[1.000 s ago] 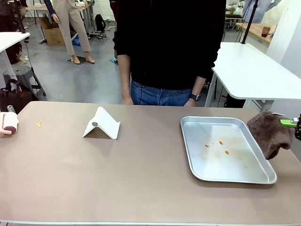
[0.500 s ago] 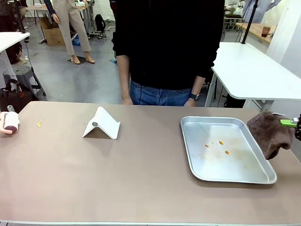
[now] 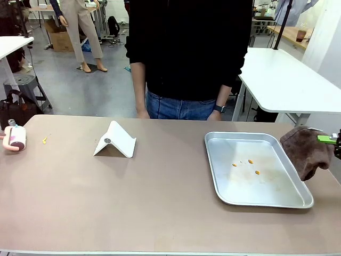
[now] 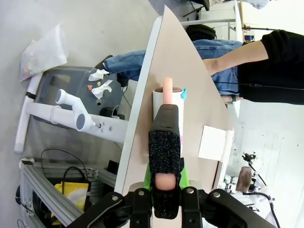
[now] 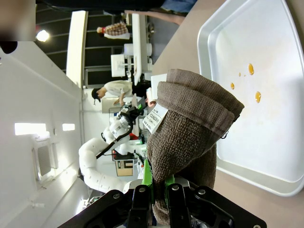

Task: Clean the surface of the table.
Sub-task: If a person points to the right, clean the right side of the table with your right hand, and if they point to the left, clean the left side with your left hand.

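Observation:
The tan-brown table (image 3: 160, 202) carries a small yellow crumb (image 3: 45, 140) near its far left. Just beside that crumb, a lint roller (image 3: 14, 138) with a pink handle hovers at the table's left edge. In the left wrist view my left gripper (image 4: 164, 194) is shut on the handle of the lint roller (image 4: 167, 102), which points along the table (image 4: 190, 71). At the right edge my right gripper (image 3: 334, 142) is shut on a brown cloth (image 3: 306, 152) that hangs beside the tray. The right wrist view shows the brown cloth (image 5: 190, 123) bunched in my right gripper (image 5: 159, 192).
A shiny metal tray (image 3: 266, 198) with a few orange crumbs (image 3: 250, 161) lies at the right. A folded white card (image 3: 115, 141) stands left of the middle. A person in a black top (image 3: 186, 53) stands at the far edge. A white-topped table (image 3: 287, 80) is behind on the right.
The lint roller has shifted slightly to the right, farther over the table's left end, and turned a little. The cloth and right gripper have stayed put.

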Tool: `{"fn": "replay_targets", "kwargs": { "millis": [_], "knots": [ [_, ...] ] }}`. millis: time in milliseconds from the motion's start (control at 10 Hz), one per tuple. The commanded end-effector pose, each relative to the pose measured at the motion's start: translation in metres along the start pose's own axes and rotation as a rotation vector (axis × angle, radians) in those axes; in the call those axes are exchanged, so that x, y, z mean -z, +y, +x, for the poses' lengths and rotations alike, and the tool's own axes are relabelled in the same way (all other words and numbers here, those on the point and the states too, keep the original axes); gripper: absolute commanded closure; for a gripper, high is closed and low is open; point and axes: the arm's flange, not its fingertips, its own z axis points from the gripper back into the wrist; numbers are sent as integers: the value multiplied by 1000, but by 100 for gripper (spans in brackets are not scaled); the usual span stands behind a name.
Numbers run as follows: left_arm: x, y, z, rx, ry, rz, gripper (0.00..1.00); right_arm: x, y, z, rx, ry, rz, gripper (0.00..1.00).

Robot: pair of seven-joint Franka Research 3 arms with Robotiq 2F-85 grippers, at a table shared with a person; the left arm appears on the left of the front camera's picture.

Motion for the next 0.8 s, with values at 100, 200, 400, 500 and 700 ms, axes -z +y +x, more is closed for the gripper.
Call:
{"fn": "replay_targets", "kwargs": {
  "millis": [100, 200, 400, 500, 700],
  "knots": [
    [26, -2, 10, -7, 63, 38, 78, -2, 2, -1, -5, -3, 5, 100],
    [36, -3, 15, -9, 72, 44, 78, -2, 2, -1, -5, -3, 5, 100],
    [57, -9, 18, -12, 116, 57, 78, -2, 2, -1, -5, -3, 5, 100],
    [66, -12, 20, -8, 131, 66, 78, -2, 2, -1, -5, -3, 5, 100],
    [83, -16, 23, -5, 159, 70, 78, -2, 2, -1, -5, -3, 5, 100]
  ]
}}
